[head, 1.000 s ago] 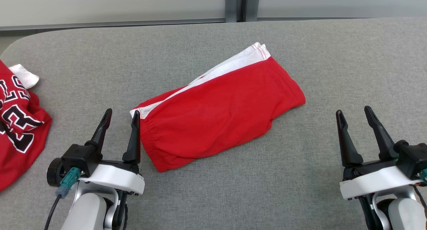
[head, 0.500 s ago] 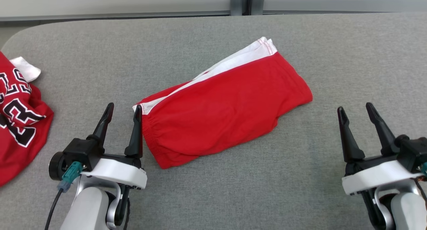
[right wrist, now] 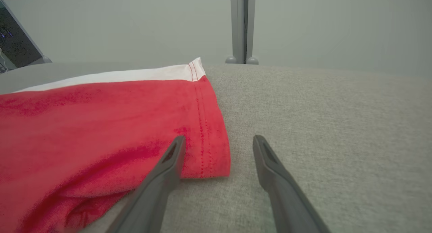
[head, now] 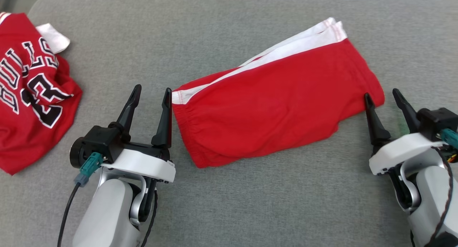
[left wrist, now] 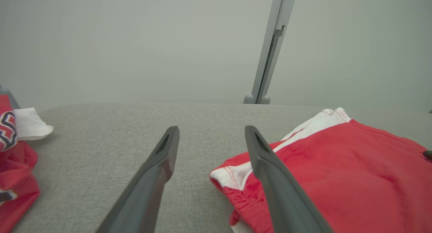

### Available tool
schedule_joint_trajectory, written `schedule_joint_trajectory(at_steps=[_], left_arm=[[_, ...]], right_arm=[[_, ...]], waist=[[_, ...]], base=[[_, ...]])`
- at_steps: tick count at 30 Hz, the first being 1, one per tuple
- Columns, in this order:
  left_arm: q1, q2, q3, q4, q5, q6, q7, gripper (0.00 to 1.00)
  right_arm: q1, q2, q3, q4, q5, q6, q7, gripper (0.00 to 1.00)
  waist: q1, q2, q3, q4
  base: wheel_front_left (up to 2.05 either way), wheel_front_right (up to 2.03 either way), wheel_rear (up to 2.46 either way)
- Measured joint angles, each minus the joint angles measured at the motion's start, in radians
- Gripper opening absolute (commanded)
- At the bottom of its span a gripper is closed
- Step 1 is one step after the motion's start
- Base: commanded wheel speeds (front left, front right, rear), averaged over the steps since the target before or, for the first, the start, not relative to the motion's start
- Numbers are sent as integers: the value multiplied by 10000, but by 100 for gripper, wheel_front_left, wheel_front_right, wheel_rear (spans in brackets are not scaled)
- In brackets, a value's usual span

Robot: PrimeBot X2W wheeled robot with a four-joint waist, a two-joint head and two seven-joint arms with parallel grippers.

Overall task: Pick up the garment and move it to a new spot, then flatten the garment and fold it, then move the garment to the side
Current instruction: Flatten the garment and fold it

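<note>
The folded red shorts with a white side stripe lie slantwise in the middle of the grey table. My left gripper stands open just left of their waistband corner, its right finger beside the cloth. My right gripper is open at the shorts' hem corner, its left finger against the red edge and the corner reaching in between the open fingers. In the wrist views the left gripper shows an empty gap over the table and the right gripper shows the red hem corner between its fingers.
A crumpled red jersey with black and white lettering lies at the table's left edge. The grey cloth-covered table spreads in front of and behind the shorts. A pale wall with a metal post stands behind it.
The head camera has tilted down and closed in, so everything has shifted up and grown. My right gripper now stands against the shorts' hem corner, where before there was a gap.
</note>
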Motion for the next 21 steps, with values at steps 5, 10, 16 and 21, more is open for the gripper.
schedule_joint_trajectory(at_steps=[5,10,16,21], left_arm=[[-103,-111,-23,69,86,-98,0,100],[-114,-190,35,69,159,-115,0,100],[-113,-226,136,67,278,-184,0,100],[-98,-236,247,19,370,-199,-2,100]], right_arm=[[-813,-109,589,1409,420,0,10,100],[-1424,-125,1139,2098,1080,-2,173,100],[-1789,-90,1848,2316,2000,-19,418,0],[-1687,-92,2265,2194,2589,-15,-40,0]], waist=[[1,0,215,343],[0,0,259,369],[0,0,218,186],[0,0,132,-50]], base=[[0,0,0],[0,0,0],[0,0,0],[0,0,0]])
